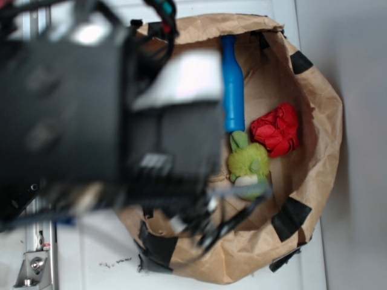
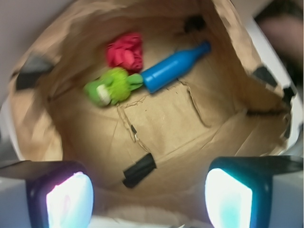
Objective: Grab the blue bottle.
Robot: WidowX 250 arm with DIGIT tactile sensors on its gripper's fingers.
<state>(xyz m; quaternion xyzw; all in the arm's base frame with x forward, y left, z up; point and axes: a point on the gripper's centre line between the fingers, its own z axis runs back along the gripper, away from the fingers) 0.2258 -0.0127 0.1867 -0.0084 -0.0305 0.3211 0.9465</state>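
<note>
A brown paper bag (image 2: 156,128) with its sides rolled down into a shallow basin is seen on a white desk (image 1: 97,260), and patches of black tape (image 2: 139,170) are stuck to its walls. On the floor of the bag the blue bottle (image 2: 173,67) is laid on its side; in the wrist view its narrow neck is pointed toward the upper right and its flat base is turned toward the green plush toy (image 2: 111,87), which is touched or very nearly touched by that base. A crumpled red object (image 2: 126,51) is found just beside both, above the toy in the wrist view. In the exterior view the same three things are clustered in the right half of the bag, the bottle (image 1: 233,84) with its neck toward the rim, the toy (image 1: 248,164) below its base and the red object (image 1: 276,129) to the right of them. Most of the left half of that view is covered by the blurred black arm (image 1: 91,115). The gripper (image 2: 149,194) is held above the bag, well apart from the bottle. Its two fingers (image 2: 71,197) are shown at the lower corners of the wrist view, spread wide with nothing between them.
</note>
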